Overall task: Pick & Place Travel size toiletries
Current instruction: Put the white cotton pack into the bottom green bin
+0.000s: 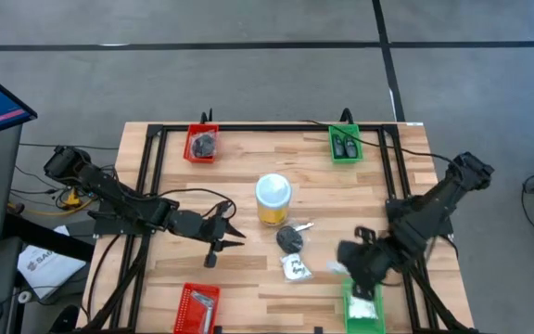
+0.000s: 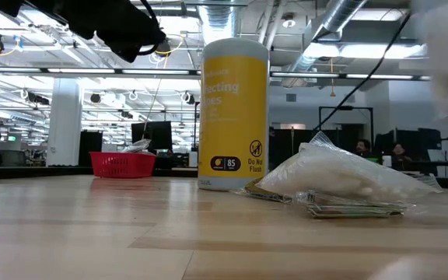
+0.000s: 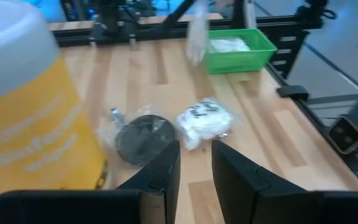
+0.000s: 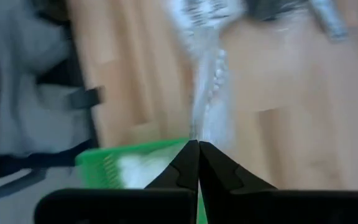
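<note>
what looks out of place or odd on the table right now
Nothing is spilled or damaged. The one oddity: a yellow jar stands upright mid-table among the loose packets, in no tray. The right gripper, shut on a clear packet, hangs it above the near green tray.

I count 2 red trays (image 1: 201, 144), 2 green trays (image 1: 345, 145), 1 yellow jar (image 1: 273, 199), 2 arms (image 1: 128, 206).

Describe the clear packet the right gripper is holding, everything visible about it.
The clear packet is thin, crinkly see-through plastic with small white bits inside. It hangs from the right gripper, whose fingertips are pinched shut on its edge. It dangles above the near green tray, which already holds white items. Blur hides any print.
</note>
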